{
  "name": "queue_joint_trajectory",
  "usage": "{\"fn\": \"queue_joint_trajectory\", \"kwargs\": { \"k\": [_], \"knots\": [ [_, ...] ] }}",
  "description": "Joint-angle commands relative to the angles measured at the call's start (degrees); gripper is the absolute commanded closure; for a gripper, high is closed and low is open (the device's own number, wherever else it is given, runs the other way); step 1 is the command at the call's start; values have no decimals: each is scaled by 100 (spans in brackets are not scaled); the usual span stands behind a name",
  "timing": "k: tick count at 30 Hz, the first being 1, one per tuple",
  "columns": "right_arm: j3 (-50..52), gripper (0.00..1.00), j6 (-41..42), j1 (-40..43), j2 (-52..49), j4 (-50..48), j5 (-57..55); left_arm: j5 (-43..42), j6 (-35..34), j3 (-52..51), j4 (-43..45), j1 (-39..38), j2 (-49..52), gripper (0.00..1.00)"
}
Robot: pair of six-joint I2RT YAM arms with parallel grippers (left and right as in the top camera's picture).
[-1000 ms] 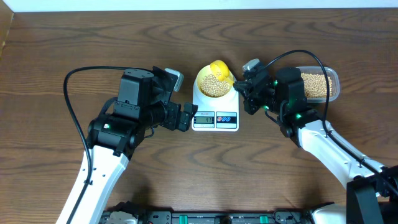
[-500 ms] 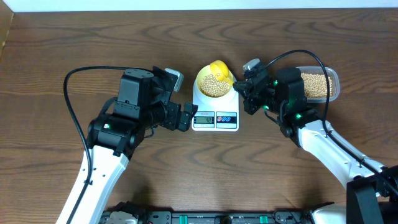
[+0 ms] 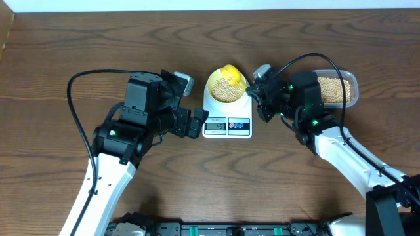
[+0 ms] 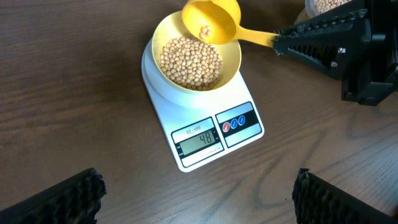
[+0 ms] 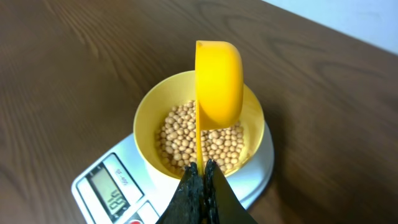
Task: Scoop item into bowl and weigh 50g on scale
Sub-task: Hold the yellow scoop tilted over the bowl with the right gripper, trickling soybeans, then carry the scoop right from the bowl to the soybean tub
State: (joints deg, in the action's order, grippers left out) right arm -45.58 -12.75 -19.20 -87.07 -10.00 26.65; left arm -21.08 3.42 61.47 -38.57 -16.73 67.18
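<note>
The pale yellow bowl sits on the white scale and holds many beige beans. The scale's LCD reads 48. My right gripper is shut on the handle of the bright yellow scoop, which is tilted on its side over the bowl's far rim with a few beans in it. My left gripper is open and empty, above the table just left of the scale.
A clear plastic tub of beans stands at the right, behind my right arm; its corner shows in the left wrist view. Brown wooden table all around. Black cables arc over both arms.
The right gripper has rolled slightly with the scoop over the bowl. The left arm has not moved.
</note>
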Motion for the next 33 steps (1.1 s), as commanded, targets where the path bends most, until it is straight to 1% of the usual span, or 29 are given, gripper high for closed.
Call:
{"fn": "queue_joint_trajectory", "kwargs": {
  "k": [1, 6, 16, 33],
  "knots": [
    [-7, 99, -555, -42, -26, 17, -175, -52, 57, -11, 7, -13, 17, 1],
    [-7, 99, -560, -42, -26, 15, -192, -52, 57, -11, 7, -11, 17, 1],
    [-7, 99, -1003, -42, -26, -4, -192, -52, 57, -11, 7, -13, 17, 1],
    [-9, 99, -1167, -289, -26, -219, -404, -52, 57, -13, 7, -13, 17, 1]
  ]
}}
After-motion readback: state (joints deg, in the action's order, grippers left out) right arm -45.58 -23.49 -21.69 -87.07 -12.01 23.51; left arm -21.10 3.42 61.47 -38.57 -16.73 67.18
